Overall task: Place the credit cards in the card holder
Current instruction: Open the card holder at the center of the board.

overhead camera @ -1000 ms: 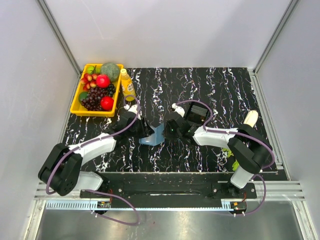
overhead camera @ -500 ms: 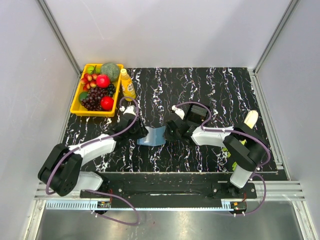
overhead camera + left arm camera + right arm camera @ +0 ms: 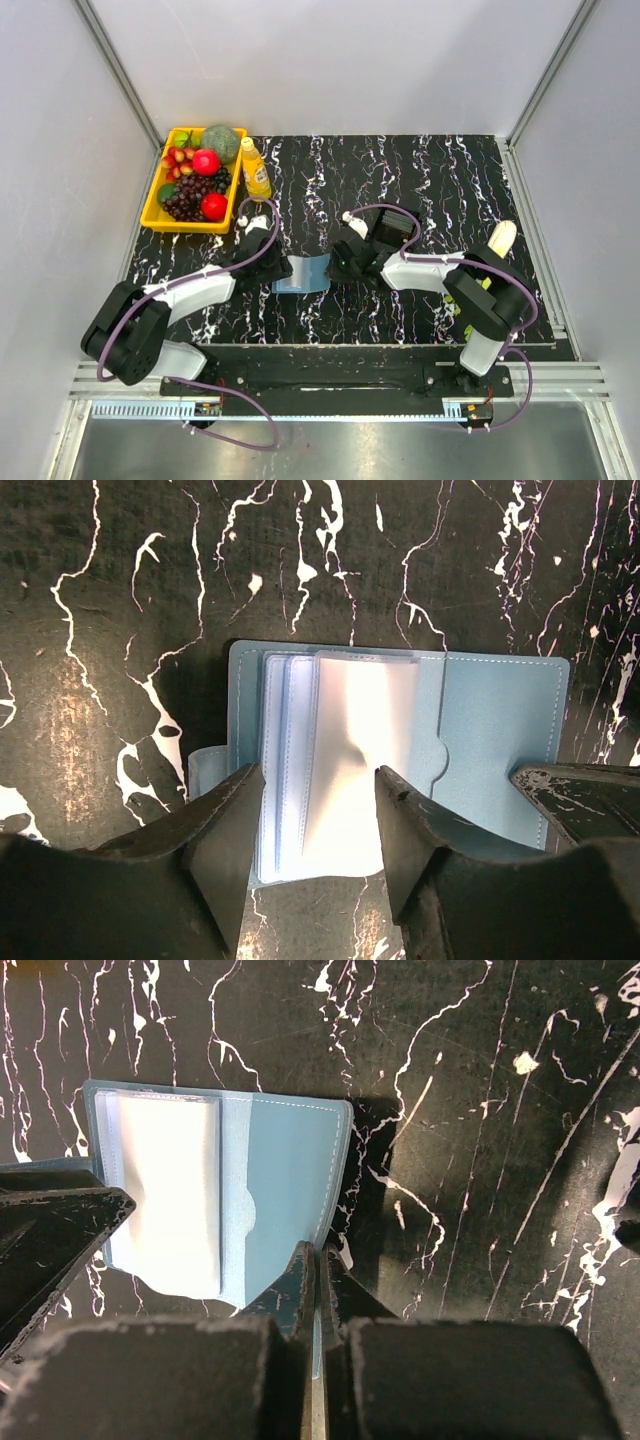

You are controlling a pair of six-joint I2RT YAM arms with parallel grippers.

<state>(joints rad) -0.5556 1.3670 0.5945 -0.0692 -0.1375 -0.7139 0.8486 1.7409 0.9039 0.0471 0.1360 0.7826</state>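
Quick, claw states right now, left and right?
Left claw: open, straddling the card holder's clear sleeves.
Right claw: closed, pinching the card holder's cover edge.

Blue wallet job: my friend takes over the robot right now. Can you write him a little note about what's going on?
Left gripper: open, a finger on either side of the clear sleeves, apparently not squeezing them.
Right gripper: shut on the cover edge of the card holder nearest it.
The card holder lies open on the table between the two grippers.
No credit cards can be made out in these views.
Done: holder open and pinned.
Left: find the cards and slide them into the sleeves.
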